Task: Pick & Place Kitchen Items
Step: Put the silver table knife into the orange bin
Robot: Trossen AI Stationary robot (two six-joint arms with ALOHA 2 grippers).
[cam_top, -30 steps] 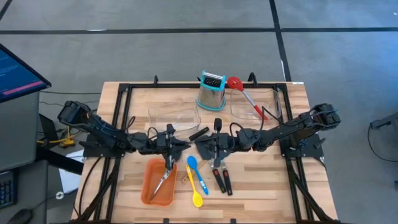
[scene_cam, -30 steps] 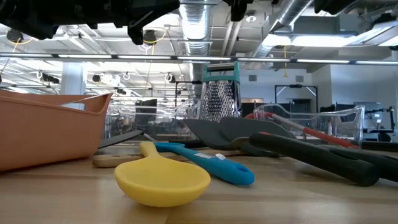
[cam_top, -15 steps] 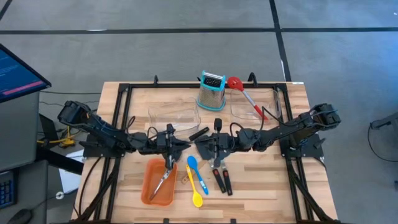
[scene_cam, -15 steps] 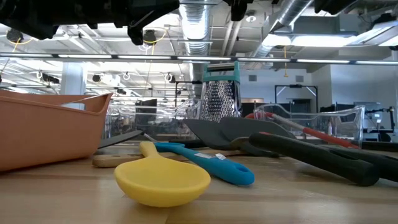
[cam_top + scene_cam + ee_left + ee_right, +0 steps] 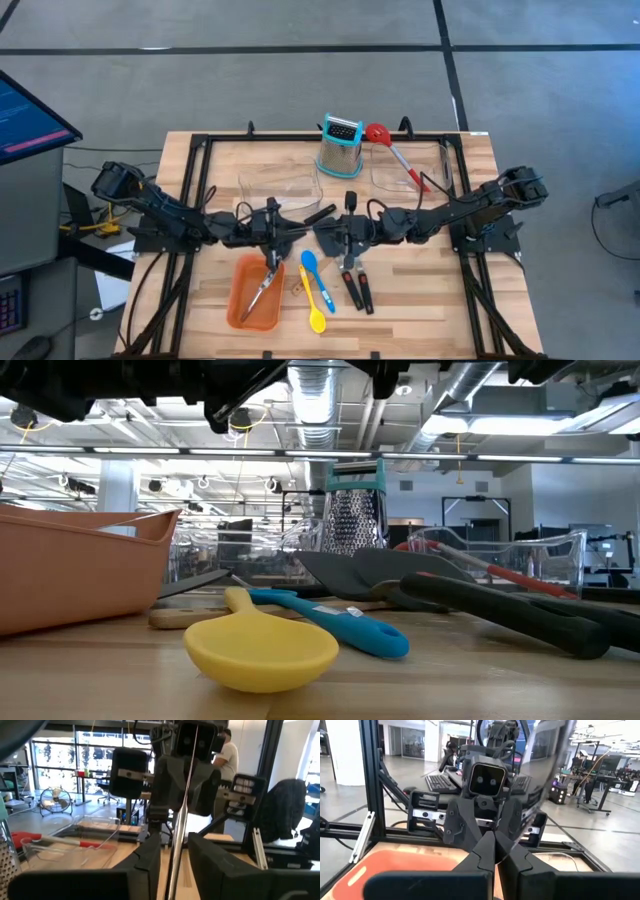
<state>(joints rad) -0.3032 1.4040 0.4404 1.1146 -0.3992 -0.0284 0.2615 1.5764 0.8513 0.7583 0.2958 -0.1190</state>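
No readable writing or brand showed on any item.

Taking the orange tray [image 5: 243, 300] as landmark: one pair of steel tongs [image 5: 264, 290] lay inside it, directly below the left gripper [image 5: 272, 262], which hung over the tray's far edge. The left wrist view showed that gripper's fingers [image 5: 145, 865] parted, with a thin steel rod standing in the gap, touching neither. Just beside the tray lay two small spoons, one blue [image 5: 312, 270] and one yellow [image 5: 318, 310]. Beyond them the right gripper [image 5: 347, 268] was pressed shut on the same steel rod; two black-handled tools [image 5: 358, 290] lay beneath it.

Farther from the tray stood one steel grater [image 5: 339, 146] and two clear bins [image 5: 283, 188]; one red slotted spoon [image 5: 395, 154] leaned in the bin nearer the right arm.

The low view showed a wooden handle [image 5: 190, 616] lying behind the yellow spoon. Only the left wrist view showed a person in a pale shirt [image 5: 230, 759] in the room.
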